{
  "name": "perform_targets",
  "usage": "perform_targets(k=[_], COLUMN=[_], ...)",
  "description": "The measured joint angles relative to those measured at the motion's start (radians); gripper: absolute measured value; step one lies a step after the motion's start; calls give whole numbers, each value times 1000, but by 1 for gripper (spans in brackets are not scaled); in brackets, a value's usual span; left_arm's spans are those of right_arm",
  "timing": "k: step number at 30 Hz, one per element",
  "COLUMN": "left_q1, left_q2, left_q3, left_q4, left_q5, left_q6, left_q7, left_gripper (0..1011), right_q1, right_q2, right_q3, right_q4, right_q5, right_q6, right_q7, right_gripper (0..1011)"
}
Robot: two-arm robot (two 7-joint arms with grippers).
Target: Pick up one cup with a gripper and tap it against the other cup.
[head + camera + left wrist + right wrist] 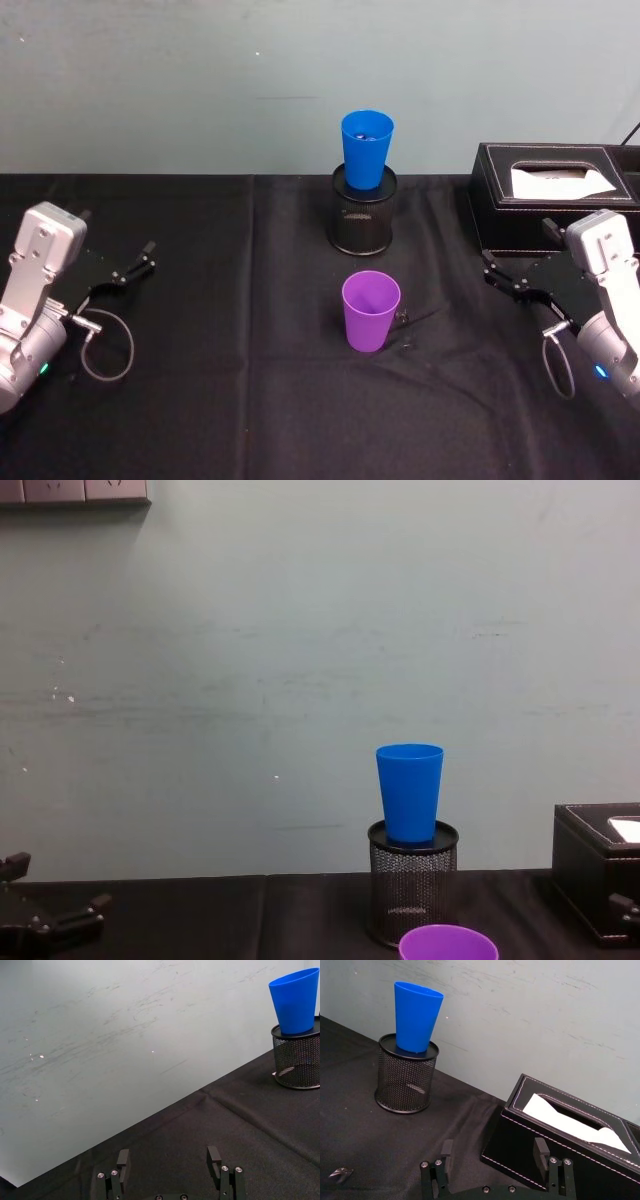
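Note:
The purple cup point(371, 311) stands upright and open-mouthed on the black cloth at the table's middle; its rim point(448, 944) peeks in low in the chest view. Behind it the blue cup point(367, 148) point(409, 790) point(295, 1000) point(417, 1016) sits upright on an upturned black wire-mesh pen holder point(363, 210) point(406, 1077). At the table's left my left gripper point(148, 257) point(168, 1160) rests open, holding nothing. My right gripper point(490, 270) point(493, 1152) is open at the right, in front of the tissue box. Both are well apart from the cups.
A black leather tissue box point(550, 195) point(570, 1135) point(597, 870) stands at the back right, close to the right gripper. A small crumpled scrap point(403, 320) lies beside the purple cup. The black-clothed table point(220, 400) meets a pale wall at the back.

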Motion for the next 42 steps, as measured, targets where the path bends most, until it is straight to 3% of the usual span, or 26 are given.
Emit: perform_targets(k=[42], left_q1=[0], left_q2=[0], left_q3=[0], left_q4=[0], left_q5=[0], left_q6=[0], left_q7=[0], left_gripper=[1000], right_q1=[0], right_q2=[0], right_q3=[0], right_q4=[0], right_q5=[0], right_q6=[0], right_q7=[0], right_gripper=[1010])
